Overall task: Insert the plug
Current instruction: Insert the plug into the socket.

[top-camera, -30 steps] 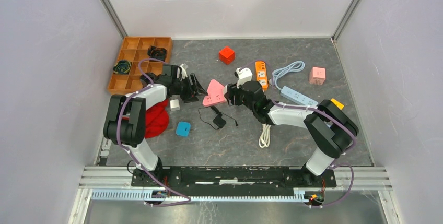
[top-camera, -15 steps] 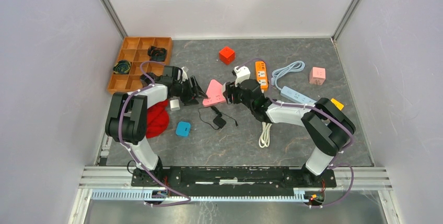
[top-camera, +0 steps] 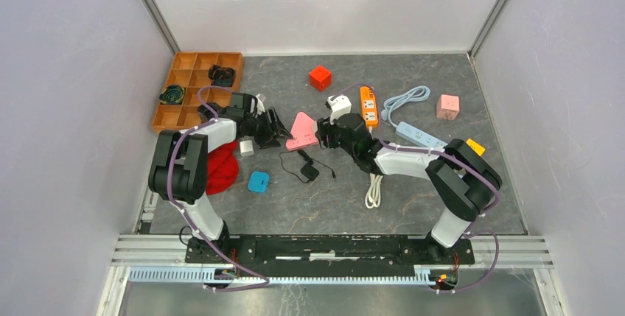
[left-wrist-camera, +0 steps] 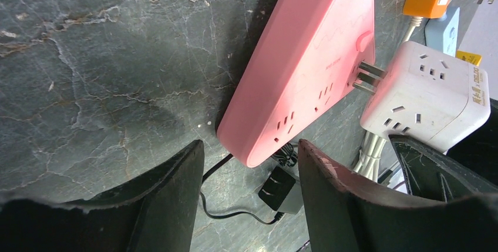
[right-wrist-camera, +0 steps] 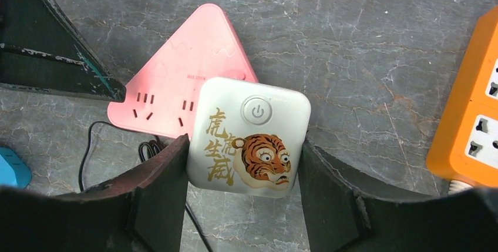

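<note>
The white cube plug is gripped by the right fingers, prongs aimed left at the pink strip; the left fingers are spread empty beside it.

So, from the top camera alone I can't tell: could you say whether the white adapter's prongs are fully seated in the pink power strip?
Observer: Not fully. The left wrist view shows bare metal prongs exposed between the white adapter and the pink power strip.
Operator: Thank you. Is the right gripper holding the adapter squarely?
Observer: The right wrist view shows the right gripper closed on two opposite sides of it, with the tiger-printed face toward the camera.
Operator: And the left gripper?
Observer: The left gripper is open, its fingers on either side of the strip's near corner, not clamped on it.
</note>
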Controlling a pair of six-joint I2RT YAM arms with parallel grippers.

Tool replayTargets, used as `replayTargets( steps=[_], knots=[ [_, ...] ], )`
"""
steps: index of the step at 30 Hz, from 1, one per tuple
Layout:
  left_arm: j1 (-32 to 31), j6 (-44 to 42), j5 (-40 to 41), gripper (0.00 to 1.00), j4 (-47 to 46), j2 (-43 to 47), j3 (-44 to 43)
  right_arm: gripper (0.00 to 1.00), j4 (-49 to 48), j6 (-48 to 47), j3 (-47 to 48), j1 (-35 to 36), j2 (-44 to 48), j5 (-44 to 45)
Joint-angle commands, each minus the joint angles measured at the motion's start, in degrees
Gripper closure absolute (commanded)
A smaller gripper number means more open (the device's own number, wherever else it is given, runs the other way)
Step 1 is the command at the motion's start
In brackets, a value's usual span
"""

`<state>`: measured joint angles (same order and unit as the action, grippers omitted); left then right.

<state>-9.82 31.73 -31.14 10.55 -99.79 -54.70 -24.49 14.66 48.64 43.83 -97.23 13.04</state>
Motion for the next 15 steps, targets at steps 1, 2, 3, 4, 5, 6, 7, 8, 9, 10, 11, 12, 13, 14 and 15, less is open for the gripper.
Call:
replayTargets(
  steps=[1,2,3,4,5,6,7,8,9,10,11,12,13,14,15],
  knots=[
    [-0.1,2.4,-0.8,0.34,-0.9,-0.2,-1.2,0.71,4.0,-1.3,1.9,0.2,1.8,2.0],
    [-0.2,2.4,-0.8,0.34,-0.8,-0.1,-1.2,0.71,4.5,-1.4,2.2,0.3,2.0,2.1],
    [-0.1,2.4,-0.9,0.34,-0.9,-0.1,-1.2,0.71,4.8,-1.4,2.5,0.3,2.0,2.2],
    [-0.1,2.5,-0.8,0.35,-0.8,-0.2,-1.2,0.71,5.2,-1.4,3.0,0.2,2.0,2.3],
    [-0.1,2.5,-0.9,0.35,-0.8,-0.3,-1.1,0.71,6.0,-1.1,3.7,0.2,2.0,2.5],
    [-0.1,2.5,-1.2,0.35,-0.8,-0.3,-1.1,0.71,7.4,-0.6,4.5,0.2,1.9,2.6],
    [-0.2,2.6,-1.4,0.35,-0.9,-0.2,-0.9,0.70,8.7,-0.1,5.6,0.2,1.8,2.6],
    [-0.1,2.5,-1.5,0.35,-0.8,-0.1,-0.7,0.71,10.0,0.1,6.5,0.3,1.7,2.6],
    [-0.2,2.5,-1.4,0.35,-0.8,0.0,-0.6,0.71,11.0,0.2,7.4,0.3,1.6,2.7],
    [-0.2,2.5,-1.5,0.35,-0.8,0.1,-0.7,0.71,12.1,0.0,8.5,0.3,1.4,2.8],
    [-0.2,2.4,-1.8,0.35,-0.6,0.1,-0.8,0.72,14.0,-0.3,10.2,0.2,0.9,3.2],
    [-0.2,2.3,-1.8,0.35,-0.4,-0.1,-1.0,0.73,15.7,-0.6,11.6,0.2,0.4,3.9],
    [-0.1,2.3,-1.7,0.35,-0.3,-0.2,-1.2,0.73,17.7,-0.8,13.3,0.2,-0.2,4.3],
    [-0.1,2.2,-1.6,0.35,0.0,-0.3,-1.3,0.73,19.1,-1.2,15.0,0.3,-0.7,4.3],
    [-0.1,2.1,-1.6,0.35,0.2,-0.5,-1.5,0.73,20.5,-1.4,16.2,0.3,-1.3,4.0]
  ],
)
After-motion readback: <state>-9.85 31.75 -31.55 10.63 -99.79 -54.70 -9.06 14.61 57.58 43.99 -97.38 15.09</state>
